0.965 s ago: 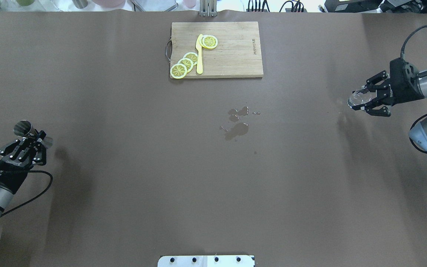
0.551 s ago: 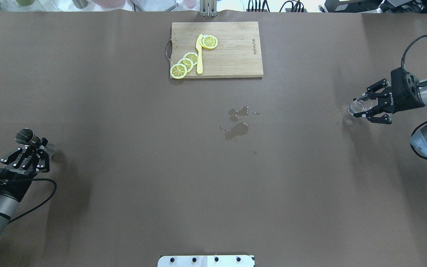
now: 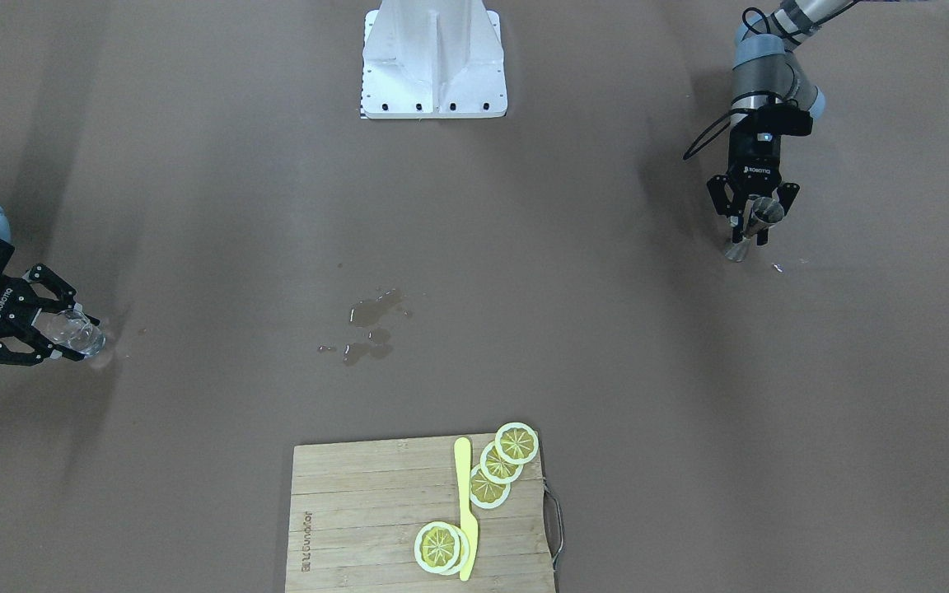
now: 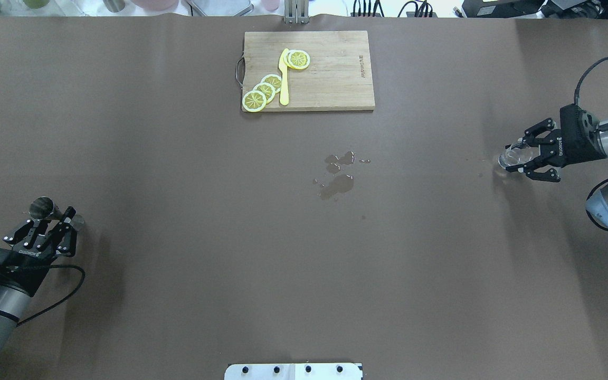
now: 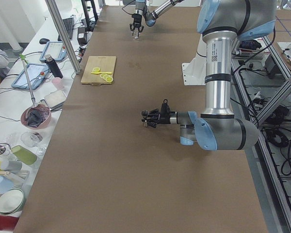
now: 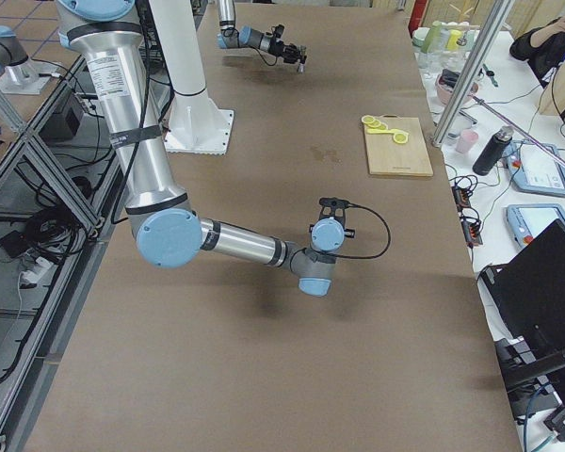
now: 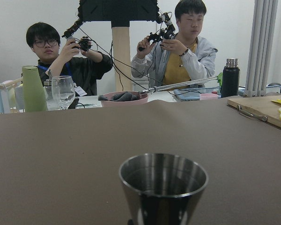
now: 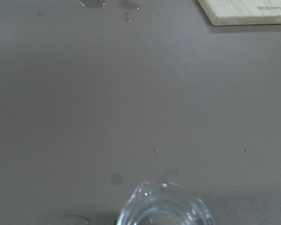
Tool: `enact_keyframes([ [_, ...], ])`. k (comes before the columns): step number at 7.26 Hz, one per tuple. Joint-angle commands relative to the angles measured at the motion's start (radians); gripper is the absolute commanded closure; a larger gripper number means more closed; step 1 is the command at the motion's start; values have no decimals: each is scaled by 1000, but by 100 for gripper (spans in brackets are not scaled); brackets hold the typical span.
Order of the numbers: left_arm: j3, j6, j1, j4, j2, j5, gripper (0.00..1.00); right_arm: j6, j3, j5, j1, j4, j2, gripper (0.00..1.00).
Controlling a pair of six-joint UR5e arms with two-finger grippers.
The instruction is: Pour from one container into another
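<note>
Two containers: metal cup being released at its waist by the left gripper near the table's left edge, glass clasped by the right gripper near the right edge. Glass looks slick and fragile, so grip mid-wall, gently; cup looks light and stiff.

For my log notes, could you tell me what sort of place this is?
Likely a robotics lab: two UR5e arms at a brown-covered table, operators holding control devices beside it, and tablets on the side bench.
</note>
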Motion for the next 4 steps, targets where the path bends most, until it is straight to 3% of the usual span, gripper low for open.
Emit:
enact_keyframes([
  [1, -1, 0, 3, -1, 0, 3, 1, 0, -6, -2, -8, 6, 0, 100],
  [4, -54, 1, 39, 2, 70, -1, 1, 0, -13, -30, -28, 15, 0, 100],
])
